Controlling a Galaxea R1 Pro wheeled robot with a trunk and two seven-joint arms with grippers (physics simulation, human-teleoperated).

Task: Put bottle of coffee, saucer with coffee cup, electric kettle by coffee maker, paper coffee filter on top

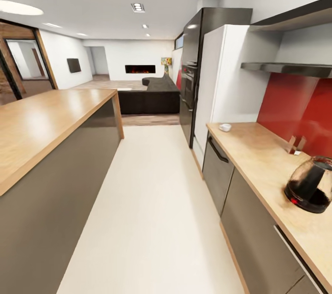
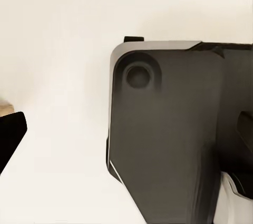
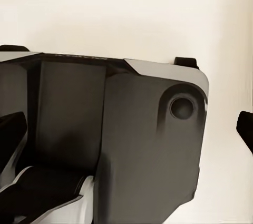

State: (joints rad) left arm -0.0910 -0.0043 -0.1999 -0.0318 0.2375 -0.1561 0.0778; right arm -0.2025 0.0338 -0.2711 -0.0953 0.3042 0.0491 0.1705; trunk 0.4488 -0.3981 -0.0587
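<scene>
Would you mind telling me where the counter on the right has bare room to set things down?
The countertop is bare between the small white cup near the fridge end and the coffee maker. It is tighter around the coffee maker and the wooden holder by the red backsplash.

Open aisle between two counters

The white floor [image 1: 152, 211] runs free between the island counter [image 1: 41, 128] and the wall counter [image 1: 258, 155]; there the electric kettle [image 1: 311, 184] and a small white cup [image 1: 225, 127] stand well apart, under low shelves [image 1: 286, 69].
</scene>
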